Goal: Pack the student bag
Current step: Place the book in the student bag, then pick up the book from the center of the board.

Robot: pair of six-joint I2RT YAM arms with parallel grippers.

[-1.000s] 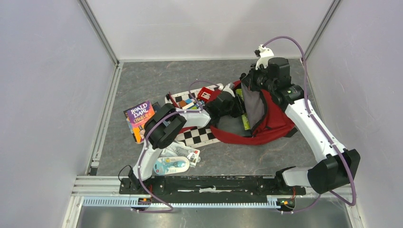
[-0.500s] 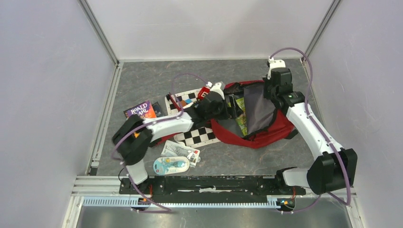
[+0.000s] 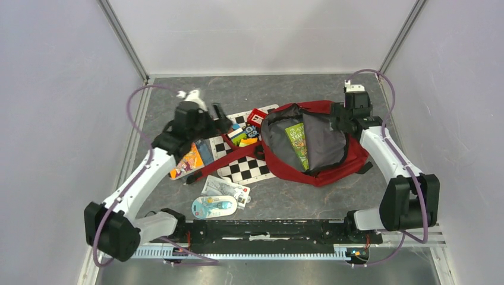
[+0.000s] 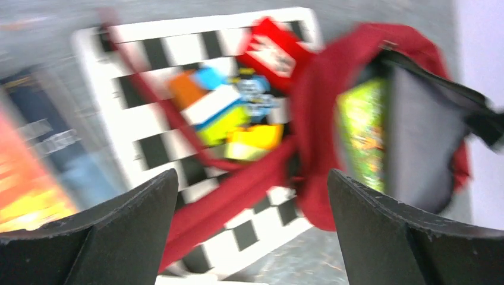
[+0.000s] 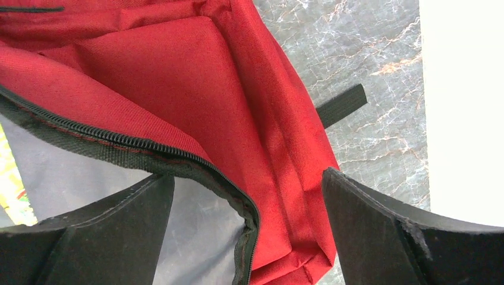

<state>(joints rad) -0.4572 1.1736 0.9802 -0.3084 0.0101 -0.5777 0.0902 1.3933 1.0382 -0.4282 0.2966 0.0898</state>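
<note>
The student bag (image 3: 324, 173), a red backpack, lies flat on the grey table (image 3: 178, 95), right of centre and nearer the far edge. Its main compartment gapes open, showing grey lining and a green book (image 3: 296, 142) inside. One red shoulder strap (image 3: 223, 161) trails left across a black-and-white checkerboard (image 3: 249, 171).

The left gripper (image 3: 223, 120) hangs above the board's far left corner with its fingers (image 4: 136, 225) spread wide and nothing between them; its wrist view is blurred. Below it are coloured blocks (image 4: 229, 116) and a red box (image 4: 274, 48) on the board, just beside the bag's mouth.

The right gripper (image 5: 246, 178) hovers over the bag's far right edge, jaws released and empty, above the black zipper (image 5: 119, 142). A black strap end (image 5: 340, 105) sticks out onto the table.

An orange-covered book (image 3: 189, 160) lies left of the board, partly under the left arm. Two packets (image 3: 217, 199) lie near the near edge.
</note>
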